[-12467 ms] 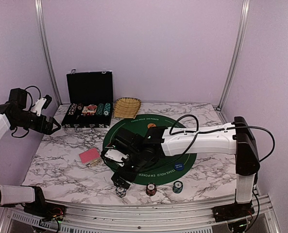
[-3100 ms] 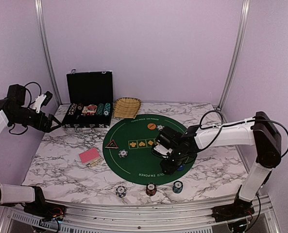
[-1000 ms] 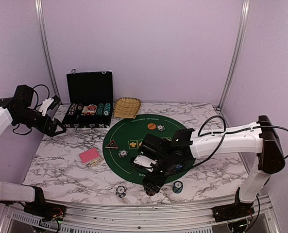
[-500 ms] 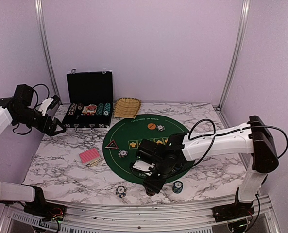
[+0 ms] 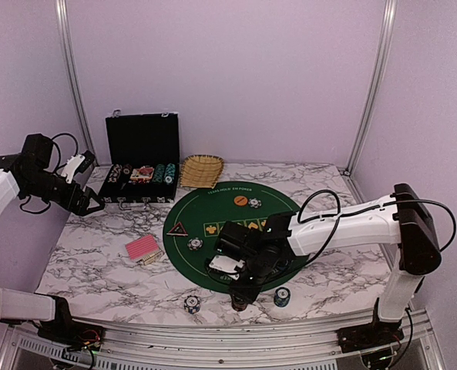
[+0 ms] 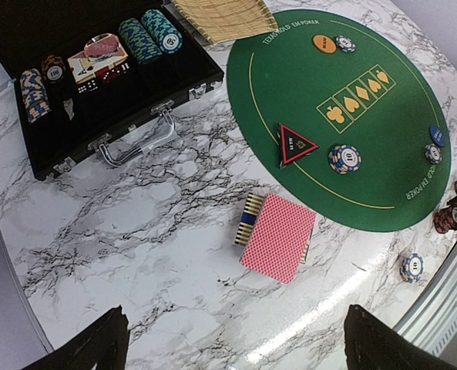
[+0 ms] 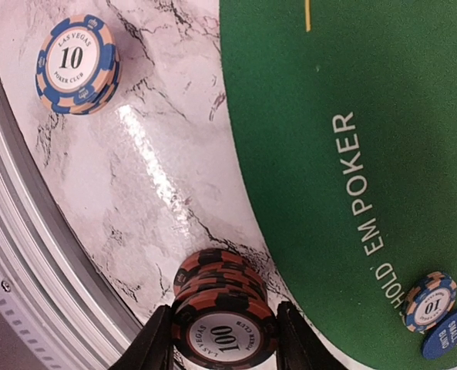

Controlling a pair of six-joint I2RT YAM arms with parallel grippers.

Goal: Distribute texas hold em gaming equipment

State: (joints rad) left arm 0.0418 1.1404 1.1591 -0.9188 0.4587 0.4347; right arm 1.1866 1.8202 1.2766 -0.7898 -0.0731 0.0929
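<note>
My right gripper (image 5: pixel 240 296) (image 7: pixel 224 341) is low over the table's front edge, its fingers pressed against both sides of a red-and-black chip stack (image 7: pixel 222 316) marked 100, just off the green mat (image 7: pixel 367 116). Left of it lies a blue-striped 10 chip stack (image 7: pixel 77 54) (image 5: pixel 191 302), and to the right a teal stack (image 5: pixel 281 296). Pink-red-backed cards (image 6: pixel 278 237) (image 5: pixel 142 248) lie on the marble left of the mat. On the mat sit a black-red triangle (image 6: pixel 297 144), an orange disc (image 6: pixel 324 43), a blue disc (image 6: pixel 438 136) and single chips. My left gripper (image 5: pixel 89 204) (image 6: pixel 240 347) hangs open at the far left, empty.
An open black case (image 5: pixel 143 142) with chips, cards and dice stands at the back left, a woven straw basket (image 5: pixel 201 169) beside it. A metal rail (image 7: pixel 28 254) runs along the front edge, close to the gripped stack.
The right gripper's fingers have closed in from wide apart onto the red-and-black stack, and the arm shifted right. The left arm has shifted and turned slightly.
</note>
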